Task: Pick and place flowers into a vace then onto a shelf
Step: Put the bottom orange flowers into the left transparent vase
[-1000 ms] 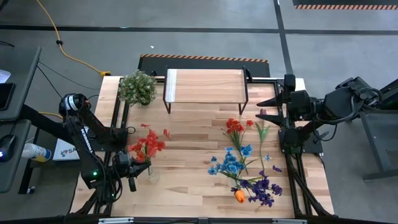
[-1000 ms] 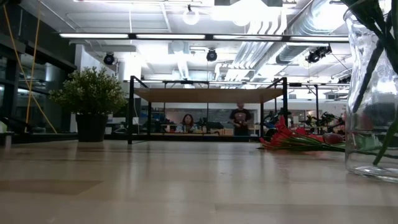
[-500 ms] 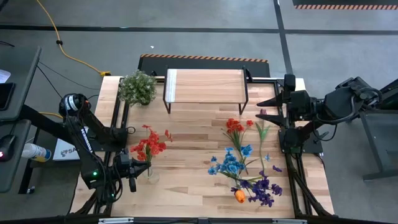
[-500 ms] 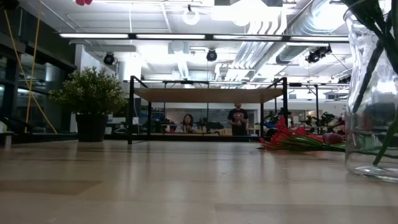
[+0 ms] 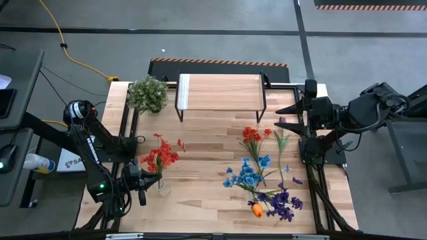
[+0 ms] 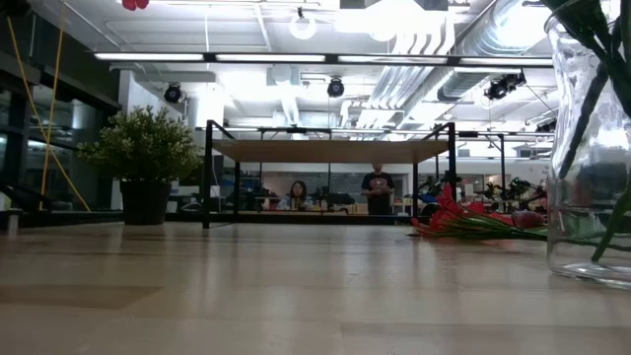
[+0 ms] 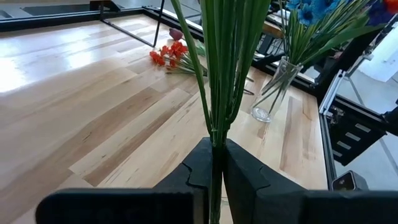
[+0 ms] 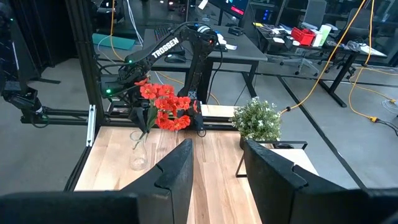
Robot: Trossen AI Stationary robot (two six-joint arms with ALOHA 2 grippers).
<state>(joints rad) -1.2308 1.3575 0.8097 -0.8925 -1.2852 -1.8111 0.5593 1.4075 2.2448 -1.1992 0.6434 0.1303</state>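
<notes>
My left gripper (image 5: 145, 183) is at the near left, shut on a bunch of red flowers (image 5: 160, 155). Right beside it a clear glass vase (image 5: 163, 188) stands on the table with green stems inside (image 6: 590, 148). Whether those are the held stems, I cannot tell. More flowers lie on the table's right half: red (image 5: 251, 135) ones. Blue and purple (image 5: 283, 202) flowers and an orange tulip (image 5: 257, 210) stand there in a second glass vase. The shelf (image 5: 220, 92) stands at the far middle. My right gripper (image 5: 285, 115) hangs open above the far right, holding nothing. My left gripper pinches the green stems (image 7: 214, 124) of the red flowers between its two fingers, which lie across them. The stems run on upward past the fingertips and fan out. The blooms (image 8: 165, 102) lean toward the far edge. The lower stem ends are hidden behind the fingers.
A bushy potted plant (image 5: 147, 93) stands at the far left, next to the shelf's left legs. A dark red tulip (image 7: 176, 34) lies near the red flowers. Black frame rails (image 5: 127, 133) run along both sides of the table. People (image 6: 296, 194) are in the room behind.
The held red flowers have swung a little. One red bloom now shows at the low view's top left edge, where none showed a second ago. The vases and the flowers on the table are as before.
</notes>
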